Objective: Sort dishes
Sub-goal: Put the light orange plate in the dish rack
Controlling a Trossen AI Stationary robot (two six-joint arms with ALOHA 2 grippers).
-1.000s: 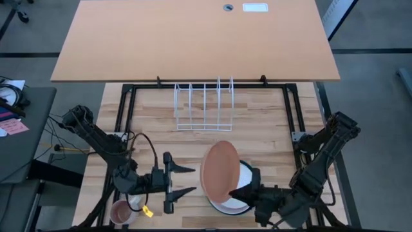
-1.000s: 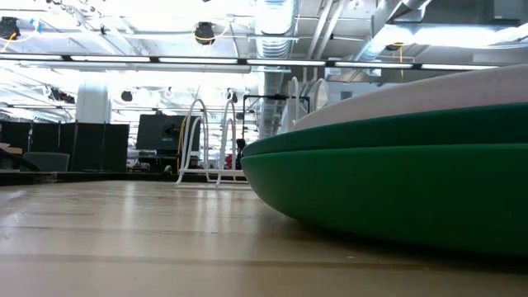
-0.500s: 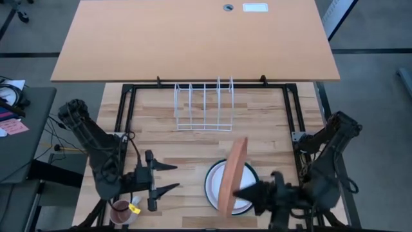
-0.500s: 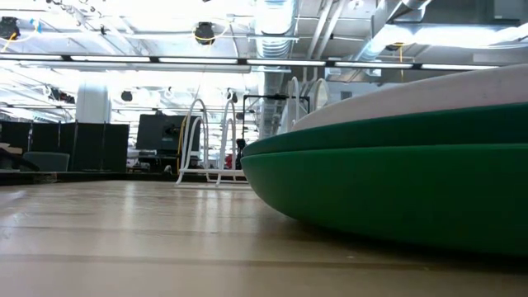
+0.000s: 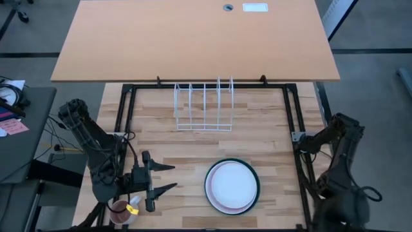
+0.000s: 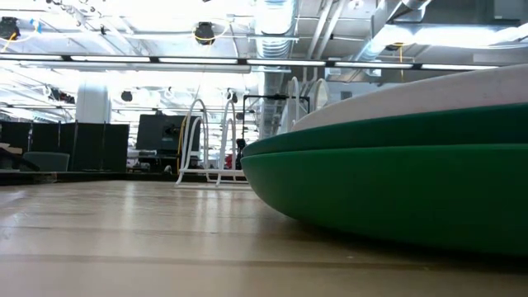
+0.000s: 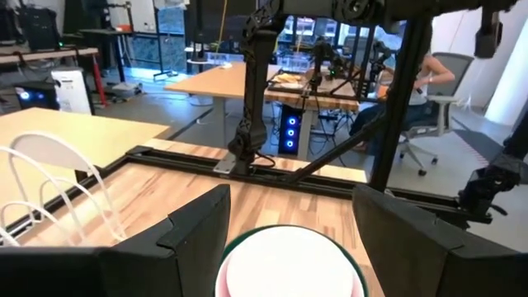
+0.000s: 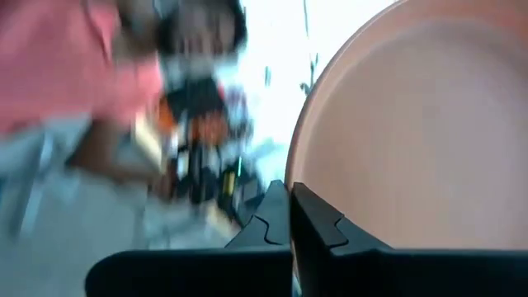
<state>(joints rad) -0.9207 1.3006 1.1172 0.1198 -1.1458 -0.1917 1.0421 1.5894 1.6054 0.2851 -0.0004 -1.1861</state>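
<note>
A stack of plates lies flat on the table, a white plate [image 5: 232, 185] on top, a magenta pink one [image 5: 222, 207] under it and a dark green one [image 6: 396, 181] at the bottom. My left gripper [image 5: 172, 177] is open and empty to the stack's left, pointing at it; the white plate shows between its fingers in the left wrist view [image 7: 289, 264]. My right gripper [image 8: 289, 194] is below the high view's near right edge and is shut on the orange-brown plate [image 8: 412, 124]. My right gripper pinches the orange-brown plate's rim [image 8: 301, 177] between its two fingers. The plate stands beyond the fingers, its hollow face toward the camera, with no table under it in this view. The view is blurred, and more of the hold does not show.
A white wire rack [image 5: 205, 106] stands upright at the far middle of the table, also in the low view [image 6: 206, 140]. A small pink mug [image 5: 121, 211] sits at the near left corner beside my left arm. A black frame [image 5: 129, 96] borders the table.
My right gripper has lifted the orange-brown plate off the stack, tipped it up on edge and carried it toward the near right, out of the high view. The white plate now lies bare on top. My left gripper has drawn back toward the table's left edge.
</note>
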